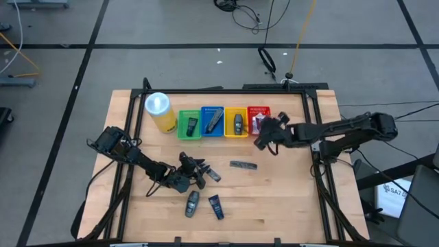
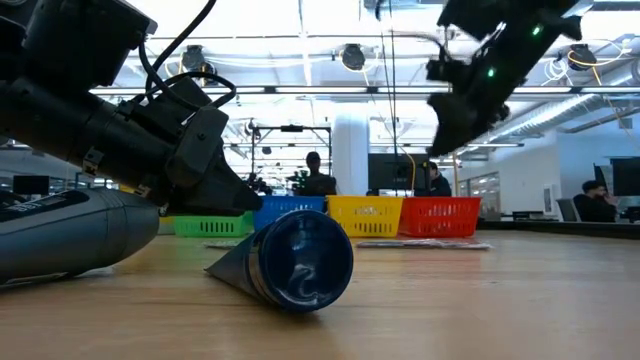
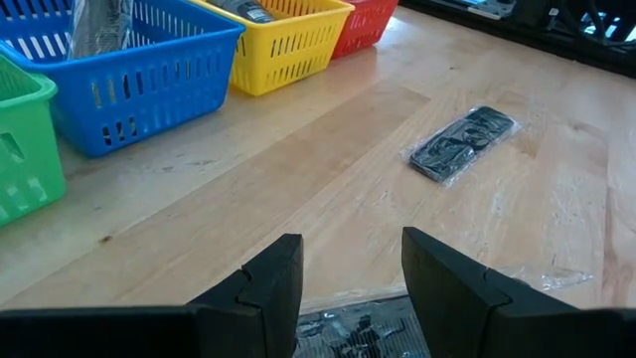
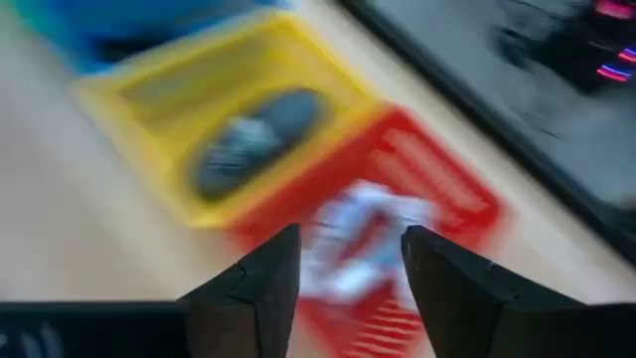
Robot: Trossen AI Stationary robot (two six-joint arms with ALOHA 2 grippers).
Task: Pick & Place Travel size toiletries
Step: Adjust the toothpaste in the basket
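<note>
Three toiletries, as far as the pictures show, lie loose on the table (image 1: 288, 199), and about as many already sit in the baskets, so I judge the job roughly half done.

Nearest the front edge, just on the near side of the left gripper (image 1: 195, 171), lie a dark grey stick (image 1: 193, 203) and a dark blue tube (image 1: 216, 206), side by side but apart. The left gripper is low over the boards with a flat sachet (image 3: 358, 333) held between its fingers. A second flat sachet (image 1: 243, 165) lies ahead of that gripper, well apart, toward the right arm.

Farther back stands the row of baskets. The green basket (image 1: 189, 136) holds a dark stick, the blue basket (image 1: 212, 110) a long greyish item, and the yellow basket (image 1: 236, 110) another dark grey stick (image 4: 258, 139). The right gripper (image 1: 264, 135) hovers just above the red basket (image 1: 258, 110), fingers (image 4: 248, 283) parted and empty; a white item (image 4: 363, 244) lies in that basket directly under them, so this arm seems to be at a drop rather than a pick.

The yellow canister (image 1: 160, 112) beside the green basket is not part of the sorting.
</note>
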